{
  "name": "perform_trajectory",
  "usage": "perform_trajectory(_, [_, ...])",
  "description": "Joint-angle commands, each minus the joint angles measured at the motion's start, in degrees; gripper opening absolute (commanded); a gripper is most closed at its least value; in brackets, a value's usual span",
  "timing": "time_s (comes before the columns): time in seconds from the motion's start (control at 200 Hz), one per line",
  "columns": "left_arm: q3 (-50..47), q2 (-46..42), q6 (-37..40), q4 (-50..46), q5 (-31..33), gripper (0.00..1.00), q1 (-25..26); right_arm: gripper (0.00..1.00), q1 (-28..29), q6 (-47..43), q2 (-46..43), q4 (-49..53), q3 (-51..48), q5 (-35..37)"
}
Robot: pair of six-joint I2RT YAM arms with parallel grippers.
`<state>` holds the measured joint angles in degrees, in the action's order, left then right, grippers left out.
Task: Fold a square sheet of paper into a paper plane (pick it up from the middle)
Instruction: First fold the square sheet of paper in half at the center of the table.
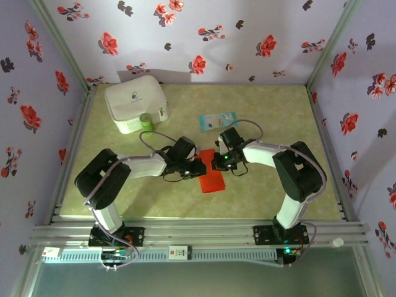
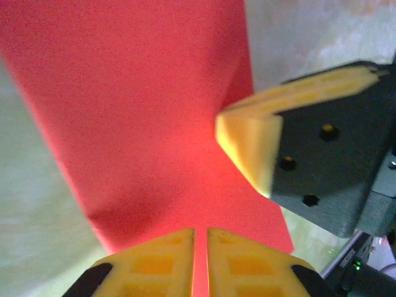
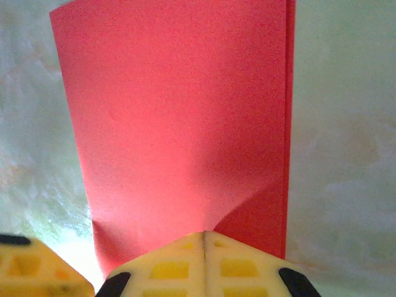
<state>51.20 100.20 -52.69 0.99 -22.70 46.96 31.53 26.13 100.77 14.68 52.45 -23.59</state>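
The square sheet of paper [image 1: 212, 180] is bright red and lies folded to a rectangle in the middle of the green table. My left gripper [image 1: 199, 167] reaches in from the left and my right gripper [image 1: 215, 162] from the right, meeting over the middle of the sheet. In the left wrist view the red sheet [image 2: 142, 111] runs into the thin slit of my left gripper [image 2: 200, 230], which is slightly open, and the right arm's yellow fingers [image 2: 247, 142] press beside it. In the right wrist view my right gripper [image 3: 204, 234] is shut against the middle of the sheet, where a crease fans out.
A white boxy case [image 1: 136, 102] stands at the back left with a small green object [image 1: 146, 122] in front of it. A pale blue packet [image 1: 218, 120] lies behind the grippers. Flowered walls close in the table on three sides.
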Motion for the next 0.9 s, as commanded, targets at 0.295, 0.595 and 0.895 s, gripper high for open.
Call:
perform_trajectory(0.295, [-7.34,3.11,-6.39,8.48,3.79,0.11,1.38,0.0,-0.94,0.68,2.67,6.34,-2.6,6.54])
perform_trajectory(0.595, [-11.96,-4.84,-6.45,10.48,2.86,0.16,1.6,0.0,-0.94,0.9,2.74,6.24,-2.44,6.63])
perform_trajectory(0.895, [-8.42,-7.69,-7.61,9.82,2.11,0.17,4.49,0.0,-0.94,1.88,1.27,6.16,-1.92,6.14])
